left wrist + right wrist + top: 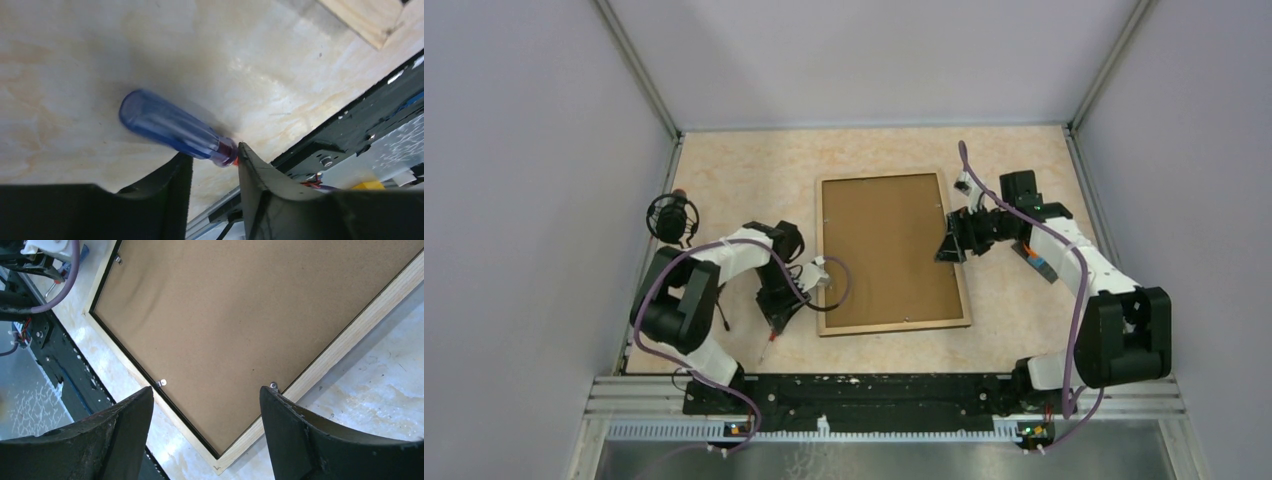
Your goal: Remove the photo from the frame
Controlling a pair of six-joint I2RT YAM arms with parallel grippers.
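The frame point(894, 324) lies face down mid-table, its brown board back point(889, 250) up inside a light wood rim. The photo is hidden under that board. My right gripper point(951, 245) hovers open over the frame's right edge. In the right wrist view its fingers straddle a corner of the frame point(350, 325), near two small metal clips point(161, 383). My left gripper point(782, 312) is low over the table left of the frame, partly closed round the end of a blue-handled screwdriver point(170, 125). The handle's red collar touches one fingertip point(245, 152), and the handle is blurred.
A black round device point(672, 218) stands at the left wall. A small orange and blue item point(1036, 262) lies under the right arm. The black base rail point(854, 390) runs along the near edge. Grey walls close in three sides.
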